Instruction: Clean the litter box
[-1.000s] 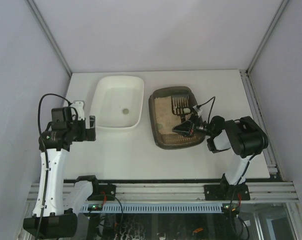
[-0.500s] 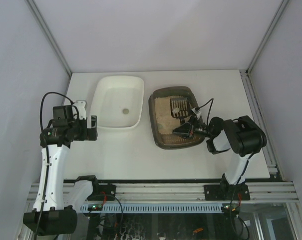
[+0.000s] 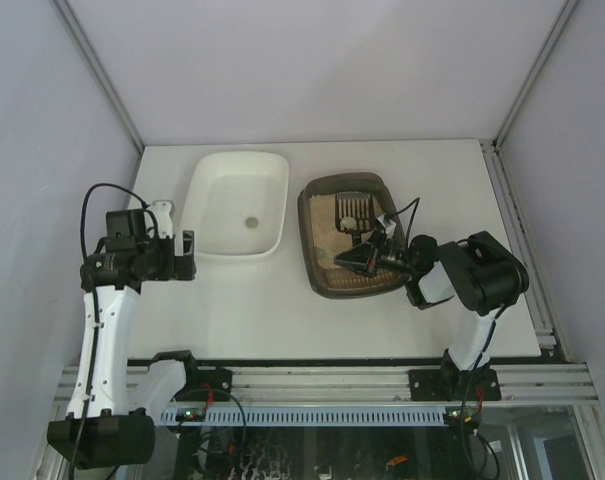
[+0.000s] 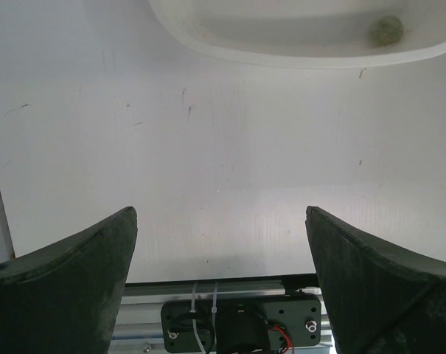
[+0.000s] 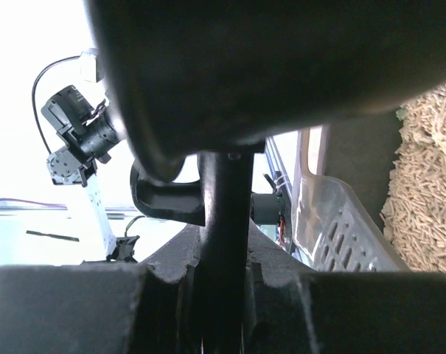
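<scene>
The dark grey-brown litter box (image 3: 315, 262) sits right of centre with beige litter (image 3: 326, 235) inside. My right gripper (image 3: 364, 257) is over the box and shut on the black handle (image 5: 224, 243) of a slotted grey scoop (image 3: 351, 208), whose head lies over the litter at the far end. In the right wrist view the litter box's slotted edge (image 5: 348, 228) and pellet litter (image 5: 429, 177) show at the right. My left gripper (image 3: 185, 255) is open and empty, just left of the white tray, above bare table; its fingers (image 4: 75, 287) stand wide apart.
A white plastic tray (image 3: 214, 225) stands left of the litter box with one small dark clump (image 3: 251, 222) in it; the clump (image 4: 385, 29) also shows in the left wrist view. The aluminium rail (image 3: 362, 380) runs along the near edge.
My right gripper has moved left and slightly farther over the litter box, carrying the scoop head toward the box's left side. The left arm has barely moved.
</scene>
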Motion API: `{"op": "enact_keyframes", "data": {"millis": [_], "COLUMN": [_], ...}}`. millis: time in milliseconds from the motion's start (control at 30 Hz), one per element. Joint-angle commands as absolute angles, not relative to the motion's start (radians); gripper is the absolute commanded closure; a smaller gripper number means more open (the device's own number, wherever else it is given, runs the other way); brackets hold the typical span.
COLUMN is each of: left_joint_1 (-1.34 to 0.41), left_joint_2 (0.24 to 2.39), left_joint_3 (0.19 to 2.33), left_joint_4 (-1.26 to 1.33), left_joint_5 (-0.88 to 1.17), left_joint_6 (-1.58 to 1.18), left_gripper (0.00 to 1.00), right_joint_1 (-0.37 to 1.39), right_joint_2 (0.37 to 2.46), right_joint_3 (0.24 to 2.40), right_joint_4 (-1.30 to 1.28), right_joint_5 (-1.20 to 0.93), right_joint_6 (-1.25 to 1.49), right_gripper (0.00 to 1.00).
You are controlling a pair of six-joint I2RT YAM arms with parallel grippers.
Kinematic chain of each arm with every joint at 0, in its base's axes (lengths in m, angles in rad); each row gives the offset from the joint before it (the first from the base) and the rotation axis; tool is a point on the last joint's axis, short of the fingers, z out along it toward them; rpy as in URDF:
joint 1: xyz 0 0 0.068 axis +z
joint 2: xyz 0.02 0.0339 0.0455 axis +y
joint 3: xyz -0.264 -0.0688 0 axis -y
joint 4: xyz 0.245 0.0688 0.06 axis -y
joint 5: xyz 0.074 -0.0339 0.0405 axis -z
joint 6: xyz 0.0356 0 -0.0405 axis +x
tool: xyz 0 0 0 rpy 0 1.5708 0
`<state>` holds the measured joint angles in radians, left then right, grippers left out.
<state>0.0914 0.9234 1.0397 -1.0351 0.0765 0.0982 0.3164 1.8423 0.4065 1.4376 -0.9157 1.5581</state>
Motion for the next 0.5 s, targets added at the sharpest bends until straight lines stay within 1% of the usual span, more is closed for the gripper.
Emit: {"op": "enact_keyframes", "data": {"millis": [0, 167, 467], "left_joint_1": [0.104, 0.111, 0.112], "left_joint_2": [0.861, 0.832, 0.852], "left_joint_3": [1.052, 1.052, 1.052], "left_joint_4": [-1.029, -1.03, -1.031], "left_joint_5": [0.107, 0.118, 0.132], "left_joint_6": [0.119, 0.122, 0.124], "left_gripper": [0.0, 0.0, 0.0], "right_joint_1": [0.328, 0.334, 0.348], "right_joint_2": [1.813, 1.738, 1.665], "right_joint_3": [0.45, 0.471, 0.476], "right_joint_4": [1.442, 1.251, 1.084], "right_joint_5": [-0.874, -0.87, -0.89], "right_joint_6": [1.548, 1.447, 1.346], "right_gripper": [1.0, 1.0, 1.0]}}
